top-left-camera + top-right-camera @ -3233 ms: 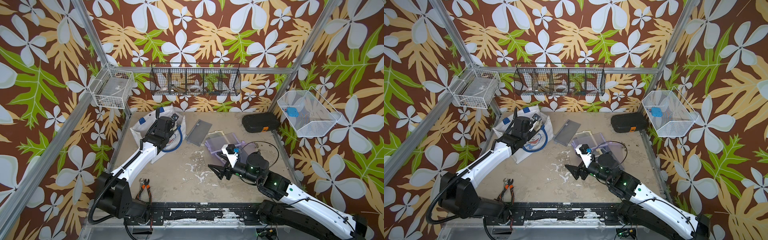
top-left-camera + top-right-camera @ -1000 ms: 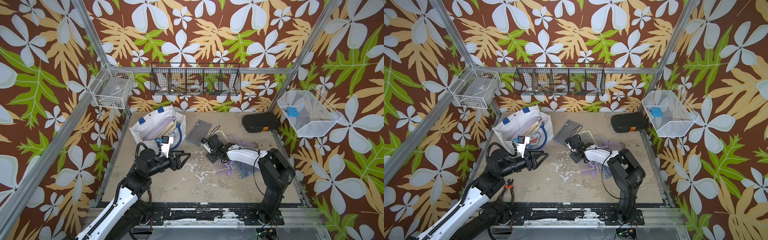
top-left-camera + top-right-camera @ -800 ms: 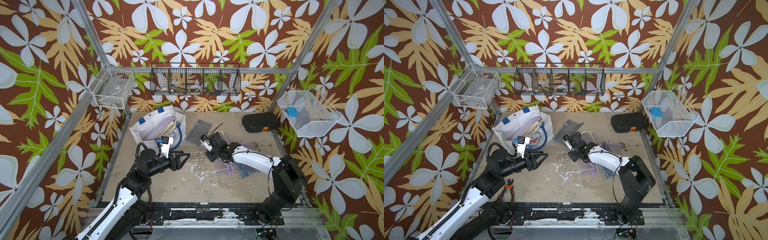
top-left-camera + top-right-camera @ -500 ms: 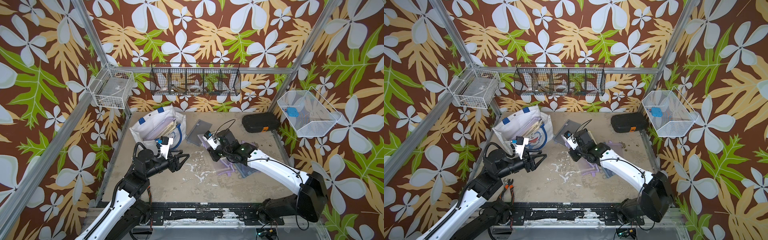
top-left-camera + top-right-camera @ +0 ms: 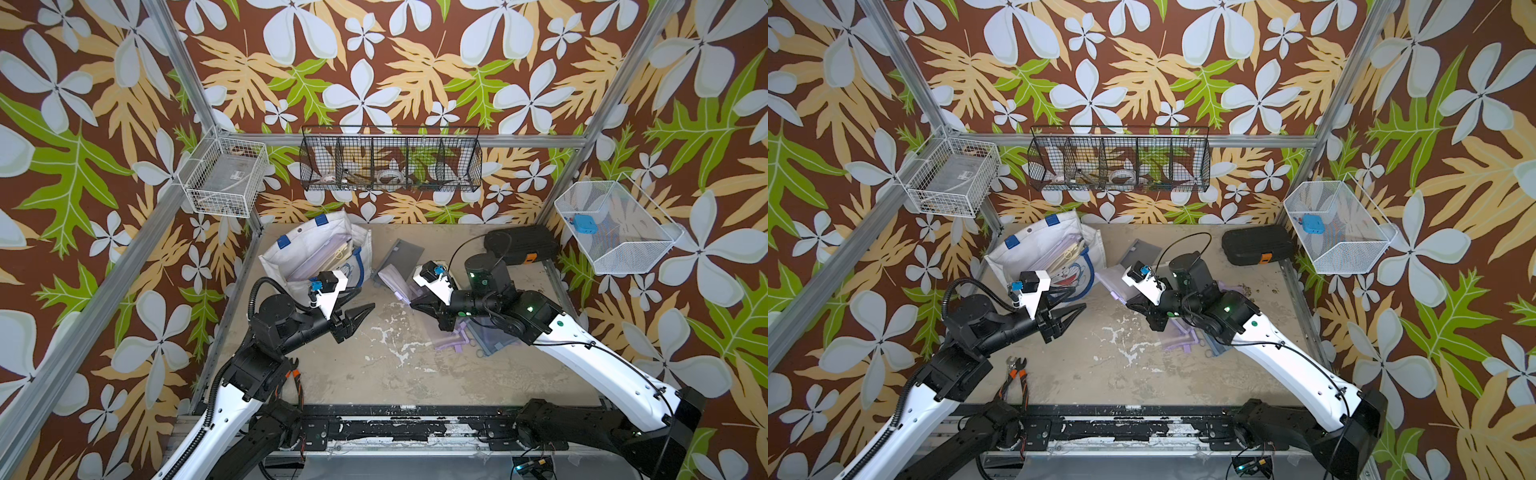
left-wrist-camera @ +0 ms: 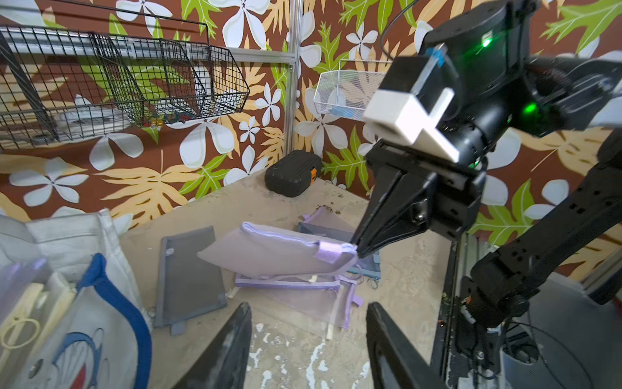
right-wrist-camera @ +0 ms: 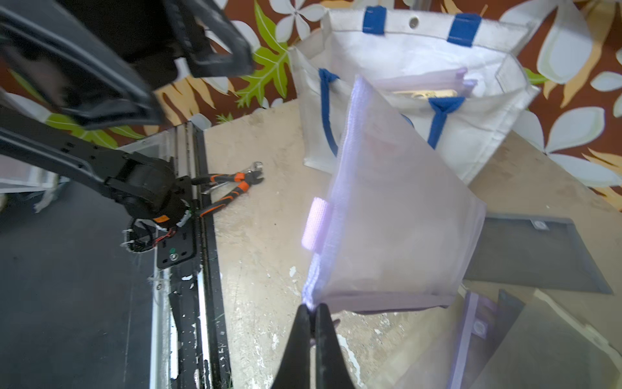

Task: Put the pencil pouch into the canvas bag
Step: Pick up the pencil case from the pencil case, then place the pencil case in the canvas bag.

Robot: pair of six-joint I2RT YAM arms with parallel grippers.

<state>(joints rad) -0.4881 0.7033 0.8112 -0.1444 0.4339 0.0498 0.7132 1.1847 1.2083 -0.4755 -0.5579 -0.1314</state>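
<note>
Beige tabletop (image 5: 395,374); pencil pouch (image 7: 397,208) aloft, corner pinched at right gripper (image 7: 313,308) tips.

We drew our left gripper (image 5: 360,316) back out of the canvas bag (image 5: 291,253) and narrowed its jaws a little. We swung our right gripper (image 7: 311,308) onto the pile of pouches (image 5: 457,340), pinched the pencil pouch (image 7: 397,208) by a corner and raised it above the pile.

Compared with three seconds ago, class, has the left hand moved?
Yes. The left hand has drawn back from the bag, toward the table's front edge.
</note>
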